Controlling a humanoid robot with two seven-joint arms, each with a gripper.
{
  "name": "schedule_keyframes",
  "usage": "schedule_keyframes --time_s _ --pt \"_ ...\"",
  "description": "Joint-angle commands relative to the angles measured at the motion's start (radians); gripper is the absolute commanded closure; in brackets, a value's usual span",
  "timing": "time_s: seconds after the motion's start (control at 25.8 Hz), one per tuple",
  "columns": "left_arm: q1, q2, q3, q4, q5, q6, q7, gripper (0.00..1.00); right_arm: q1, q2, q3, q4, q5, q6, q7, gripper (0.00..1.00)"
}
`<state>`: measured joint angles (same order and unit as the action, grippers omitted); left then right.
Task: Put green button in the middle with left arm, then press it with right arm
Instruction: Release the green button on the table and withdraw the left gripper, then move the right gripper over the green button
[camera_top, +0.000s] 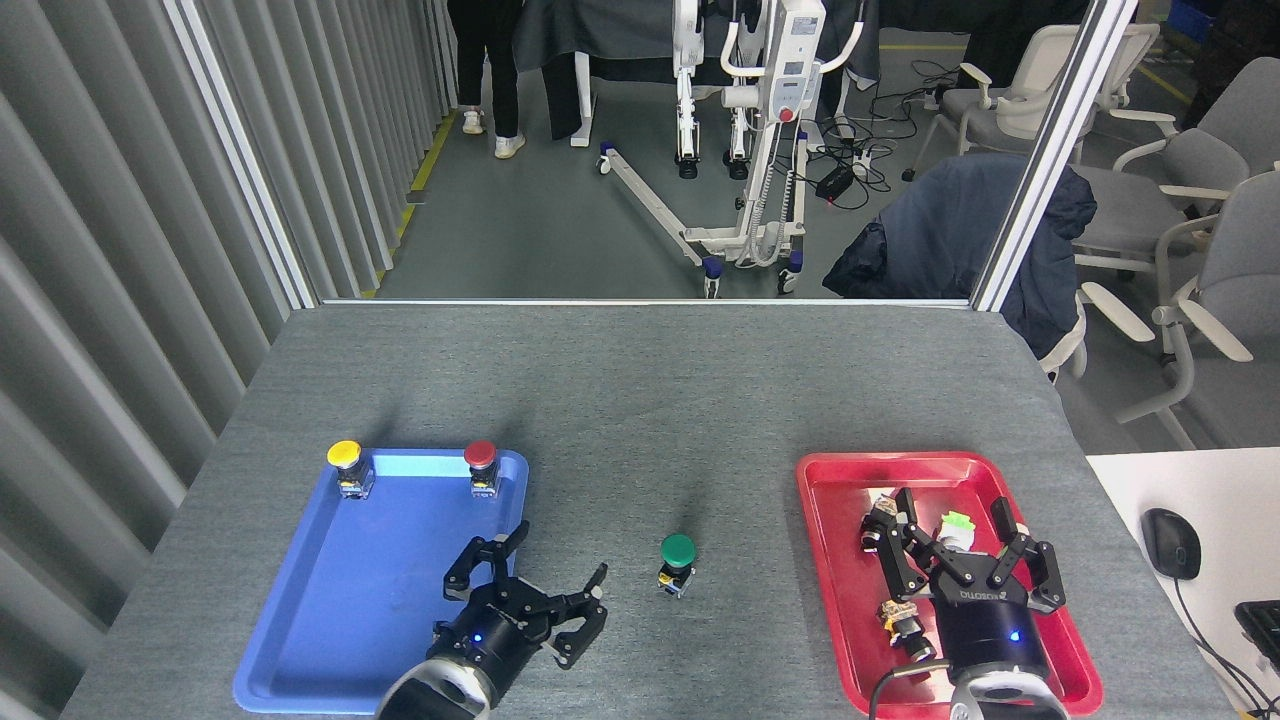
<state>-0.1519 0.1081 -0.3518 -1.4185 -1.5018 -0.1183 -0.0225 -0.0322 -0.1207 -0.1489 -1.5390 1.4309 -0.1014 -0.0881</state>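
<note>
The green button (678, 562) stands upright on the bare grey tabletop, in the middle (660, 480) between the two trays, with nothing touching it. My left gripper (535, 575) is open, well to the button's left, hovering over the right edge of the blue tray (330, 620). Over the red tray (850, 600), my right gripper (968, 528) is open too, fingers spread high above a light-green-topped white switch (956, 528).
A yellow button (346, 466) and a red button (481, 466) stand at the blue tray's back edge. Small parts (898, 620) lie in the red tray. At the right, a white desk carries a mouse (1170, 542). Beyond the table's far edge are a lift stand, chairs and a person's legs.
</note>
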Motion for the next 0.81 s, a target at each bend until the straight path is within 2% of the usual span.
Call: schedule_keyframes --time_s 0.0,0.08,0.12,0.23,0.35,0.39,0.58,0.78 --pt "0.04 0.004 0.166 -0.097 0.002 0.0 0.003 0.02 -0.008 -0.001 0.0 0.0 0.0 0.002 0.005 0.0" --pt "0.04 0.002 0.255 -0.122 0.002 -0.001 0.007 0.02 -0.011 -0.002 0.002 0.004 0.0 0.002 0.008 0.03" --pt "0.04 0.001 0.292 -0.132 0.002 -0.006 0.009 0.02 -0.012 -0.002 0.002 0.005 0.0 0.0 0.007 0.11" --pt "0.038 -0.002 0.363 -0.166 0.02 -0.029 0.01 0.02 -0.028 -0.001 0.034 0.014 -0.004 -0.015 0.005 0.47" --pt "0.038 -0.004 0.375 -0.178 0.057 -0.021 0.009 0.02 -0.068 -0.002 0.155 0.05 -0.009 -0.029 0.004 0.91" --pt "0.038 -0.004 0.375 -0.178 0.061 -0.018 0.009 0.02 -0.081 -0.002 0.189 0.068 -0.009 -0.034 0.002 1.0" --pt "0.067 -0.011 0.376 -0.178 0.063 -0.015 0.01 0.02 -0.19 -0.004 0.419 0.211 0.002 -0.026 0.014 1.0" --pt "0.087 -0.018 0.378 -0.178 0.064 -0.015 0.01 0.02 -0.247 0.009 0.505 0.341 0.005 -0.021 0.013 1.0"
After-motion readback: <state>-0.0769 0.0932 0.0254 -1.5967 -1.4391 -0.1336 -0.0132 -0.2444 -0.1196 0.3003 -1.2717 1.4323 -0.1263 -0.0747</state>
